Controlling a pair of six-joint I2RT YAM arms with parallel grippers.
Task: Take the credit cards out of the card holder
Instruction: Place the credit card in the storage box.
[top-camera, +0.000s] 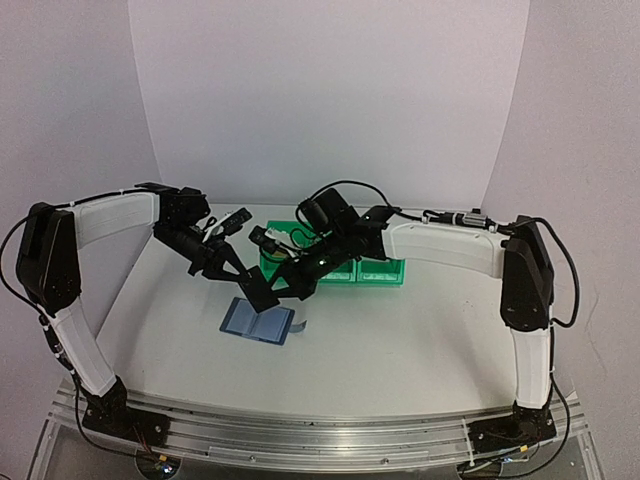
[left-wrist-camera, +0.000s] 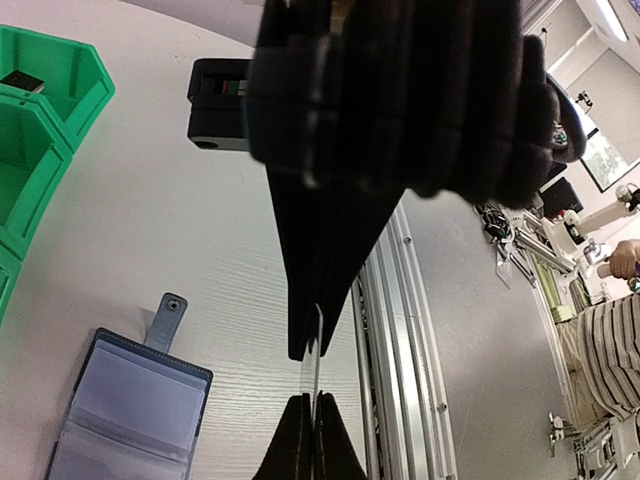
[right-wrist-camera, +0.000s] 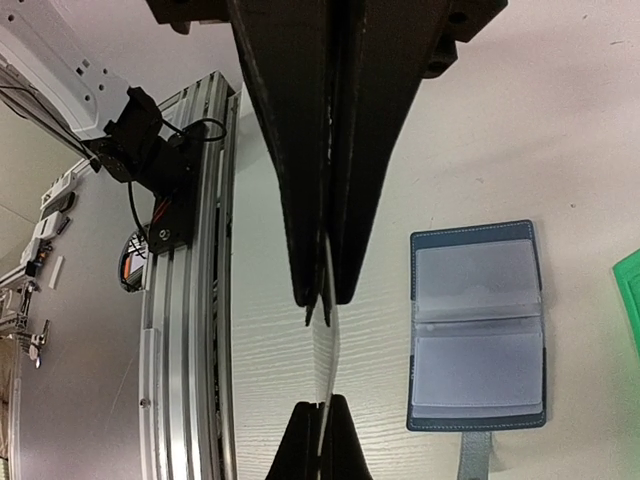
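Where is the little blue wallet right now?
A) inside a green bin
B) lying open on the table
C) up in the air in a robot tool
B: the blue wallet lies spread open on the table, its see-through sleeves facing up, with nothing gripping it.

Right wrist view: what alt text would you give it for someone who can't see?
The right gripper pinches a thin credit card, seen edge-on between its black fingers; the card's upper end sits in the left gripper. To the right, the blue card holder lies open on the white table, clear sleeves facing up.
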